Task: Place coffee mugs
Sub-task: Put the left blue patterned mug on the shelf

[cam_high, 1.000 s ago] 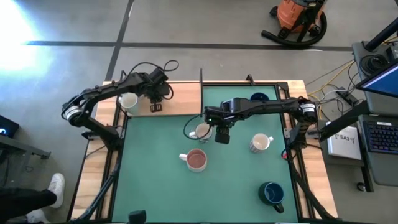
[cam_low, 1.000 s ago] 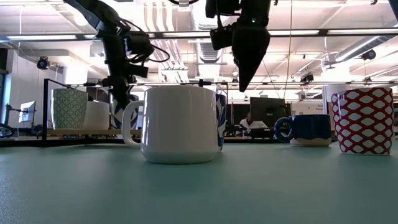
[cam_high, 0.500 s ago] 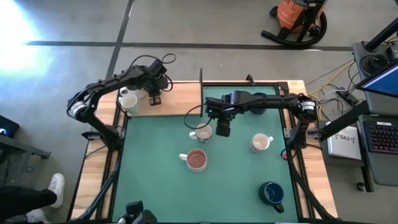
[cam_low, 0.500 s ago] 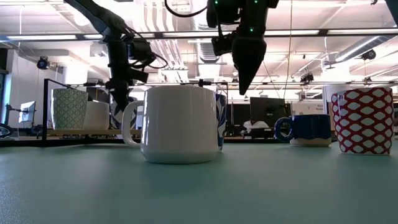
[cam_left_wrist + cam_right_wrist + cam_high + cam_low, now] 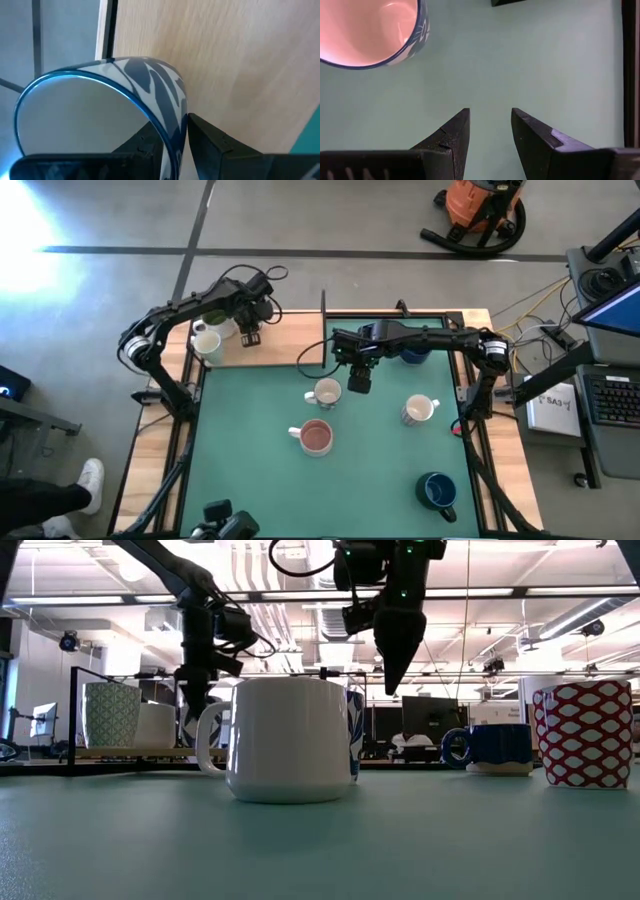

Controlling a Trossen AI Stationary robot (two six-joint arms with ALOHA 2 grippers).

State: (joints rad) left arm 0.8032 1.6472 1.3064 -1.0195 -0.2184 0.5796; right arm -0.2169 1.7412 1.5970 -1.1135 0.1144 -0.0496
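- Change, right hand [image 5: 358, 383]: drawn back from above the pale-lined mug [image 5: 325, 392] toward the far edge of the green tabletop [image 5: 250, 470]; now beside that mug, no longer over it.
- State, right hand: fingers partly open, nothing between them, only bare green below in the right wrist view.
- Change, left hand [image 5: 248, 333]: shifted slightly farther back over the wooden strip of tabletop [image 5: 290, 345] at the far left.
- State, left hand: partly closed, fingers [image 5: 212, 145] pinching the wall of a blue-patterned mug [image 5: 150, 85], one inside the rim, one outside.
- Mugs awaiting: pinkish-red-lined mug [image 5: 316, 436], white mug [image 5: 418, 410], navy mug [image 5: 437, 490], all on the green; another white mug [image 5: 205, 342] on the wood.
- Meaning, as judged: placement on the wood under way, release not yet made; no pick-up begun on the right.
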